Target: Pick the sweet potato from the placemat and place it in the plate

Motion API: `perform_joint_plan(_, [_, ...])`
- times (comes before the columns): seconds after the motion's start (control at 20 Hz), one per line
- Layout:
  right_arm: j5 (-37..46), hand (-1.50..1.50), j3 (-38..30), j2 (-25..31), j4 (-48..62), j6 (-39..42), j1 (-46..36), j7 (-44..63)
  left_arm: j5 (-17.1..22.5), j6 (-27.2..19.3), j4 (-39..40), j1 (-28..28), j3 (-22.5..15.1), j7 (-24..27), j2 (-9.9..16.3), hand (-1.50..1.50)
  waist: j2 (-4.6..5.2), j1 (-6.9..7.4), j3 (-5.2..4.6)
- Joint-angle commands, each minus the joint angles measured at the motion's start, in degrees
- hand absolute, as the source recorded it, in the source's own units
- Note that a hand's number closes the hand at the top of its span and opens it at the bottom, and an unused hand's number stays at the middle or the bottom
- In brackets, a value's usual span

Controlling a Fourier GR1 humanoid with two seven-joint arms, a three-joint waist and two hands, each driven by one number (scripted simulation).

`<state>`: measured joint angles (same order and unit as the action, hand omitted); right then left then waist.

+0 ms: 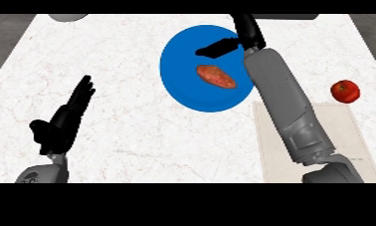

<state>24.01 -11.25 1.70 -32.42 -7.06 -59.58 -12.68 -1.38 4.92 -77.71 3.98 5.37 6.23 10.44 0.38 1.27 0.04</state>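
Sweet potato (216, 76) lying on the blue plate (180, 78).
Right hand (220, 47) above it, fingers extended, holding nothing; left hand (67, 115) open at lower left.

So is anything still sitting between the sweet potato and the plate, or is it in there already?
Nothing stands in the way: the sweet potato already lies on the blue plate. The right hand is over the plate's far part, apart from the sweet potato. The tomato sits off to the right, beside the placemat.
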Motion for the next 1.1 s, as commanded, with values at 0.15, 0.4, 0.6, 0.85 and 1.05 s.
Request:
perform_joint_plan(0.15, [-11.18, -1.5, -9.93, 6.58, 3.48, 9.79, 3.2, -6.88, 0.01, 0.16, 1.55, -1.22, -0.29, 2.67, -1.32, 0.0, 0.23, -0.23, 0.0])
perform_joint_plan(0.4, [-12.98, -1.5, -12.5, 16.53, 10.19, 19.64, 3.84, -14.65, -0.72, 0.32, 0.22, 0.62, -0.93, -0.02, -0.65, 0.0, 0.51, 0.52, 0.04])
perform_joint_plan(0.6, [-11.51, -1.5, -11.72, 22.1, 13.87, 25.54, 7.4, -22.11, -0.21, 1.02, -0.21, 0.66, 0.02, 0.36, 0.42, 0.0, 0.67, 1.08, 0.09])
perform_joint_plan(0.85, [-9.56, -1.5, -10.31, 25.85, 17.15, 30.22, 6.18, -26.64, -1.48, 0.24, -0.66, -1.02, -2.11, 1.14, -1.91, 0.0, 0.8, 1.74, 0.13])
perform_joint_plan(1.05, [-7.87, -1.5, -9.67, 27.38, 19.52, 29.4, 7.65, -30.89, 0.57, 2.38, -1.03, 1.78, 0.59, -0.42, 1.39, 0.0, 0.99, 2.04, 0.17])
